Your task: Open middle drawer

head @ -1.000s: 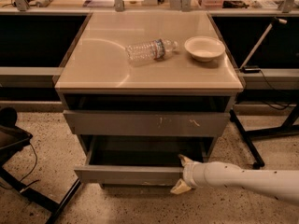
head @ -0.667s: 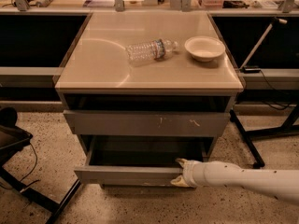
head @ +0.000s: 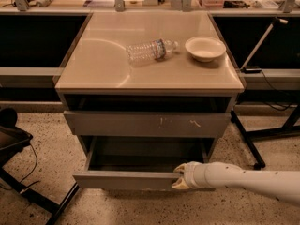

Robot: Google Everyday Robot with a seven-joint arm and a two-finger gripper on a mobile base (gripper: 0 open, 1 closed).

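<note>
Lower centre of the frame: the middle drawer stands drawn out beneath the table. At the right end of its front you see the gripper, its fingers clamped on the panel's edge.

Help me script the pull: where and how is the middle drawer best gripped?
On the middle drawer, grip the front panel's top edge, coming from the right and above. The front is flat and handleless, and with the drawer partly out that edge stands exposed over the open box. The gripper sits at the panel's right end.
</note>
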